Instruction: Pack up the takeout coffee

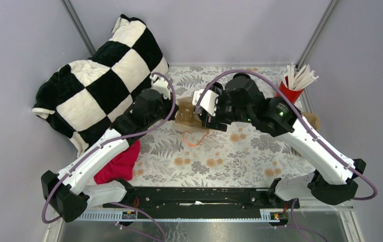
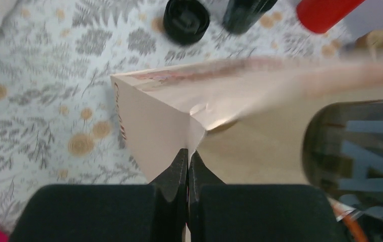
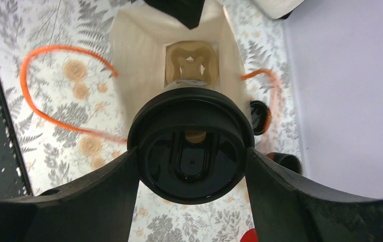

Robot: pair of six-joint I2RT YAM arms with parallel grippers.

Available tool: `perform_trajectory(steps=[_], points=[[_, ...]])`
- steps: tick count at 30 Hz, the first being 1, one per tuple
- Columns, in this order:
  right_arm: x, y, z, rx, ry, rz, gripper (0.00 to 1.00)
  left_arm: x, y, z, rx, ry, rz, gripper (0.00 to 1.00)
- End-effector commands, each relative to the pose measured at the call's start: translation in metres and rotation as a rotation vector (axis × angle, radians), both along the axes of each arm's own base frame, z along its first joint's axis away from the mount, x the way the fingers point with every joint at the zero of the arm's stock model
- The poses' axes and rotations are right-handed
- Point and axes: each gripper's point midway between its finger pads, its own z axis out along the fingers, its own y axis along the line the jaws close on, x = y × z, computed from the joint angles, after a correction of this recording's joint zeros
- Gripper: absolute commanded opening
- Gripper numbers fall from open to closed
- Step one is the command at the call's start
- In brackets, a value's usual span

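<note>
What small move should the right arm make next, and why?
Probably lower it straight down: the right claw holds the takeout coffee above the open paper bag, whose edge the left claw pinches, with a cup carrier sitting inside.

takeout coffee (image 3: 192,151): glossy black lid, see-through cup with pale blue lettering
paper bag (image 2: 149,126): pale kraft brown, with faint reddish print along one edge
bag handles (image 3: 58,48): orange
counter (image 1: 230,156): white cover with grey fern leaves and tan-orange round blooms
blanket (image 1: 104,80): black and cream checkerboard, at the far left corner
cloth (image 1: 121,166): crimson, at the left edge
cup (image 1: 291,93): red, at the far right corner
sticks (image 1: 300,76): white
arms (image 1: 99,151): white shells, black joints
walls (image 1: 230,30): pale lilac-grey
</note>
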Motion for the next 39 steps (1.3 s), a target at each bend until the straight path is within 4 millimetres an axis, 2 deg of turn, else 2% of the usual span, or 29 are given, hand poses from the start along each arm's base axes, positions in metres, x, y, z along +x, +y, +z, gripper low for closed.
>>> perform_trajectory(steps=[1,7,11,18,22,24,29,33,39], points=[[-0.01,0.001,-0.028,-0.066,0.029,0.017,0.39,-0.003,0.01,-0.008,-0.061,-0.055,0.054,0.0],[-0.038,0.017,-0.044,-0.136,0.046,0.066,0.38,-0.018,0.023,-0.024,-0.077,-0.041,0.076,0.0],[-0.053,0.019,-0.051,-0.175,0.042,0.048,0.38,-0.026,0.032,-0.03,-0.112,-0.042,0.107,0.0],[-0.06,0.022,-0.059,-0.195,0.013,-0.024,0.38,-0.034,0.037,-0.046,-0.133,-0.039,0.111,0.0],[-0.072,0.022,-0.062,-0.141,0.045,-0.045,0.37,-0.034,0.045,-0.061,-0.144,-0.051,0.152,0.0],[-0.08,0.024,-0.056,-0.069,0.075,-0.041,0.37,-0.032,0.046,-0.059,-0.145,-0.063,0.159,0.0],[-0.106,0.02,-0.028,0.159,0.168,-0.008,0.36,-0.024,0.045,-0.06,-0.106,-0.092,0.159,0.0],[-0.127,0.012,-0.017,0.229,0.259,0.03,0.36,-0.015,0.037,-0.054,-0.091,-0.086,0.148,0.0],[-0.133,0.003,0.012,0.275,0.244,0.067,0.37,-0.006,0.024,-0.05,-0.14,-0.026,0.166,0.0]])
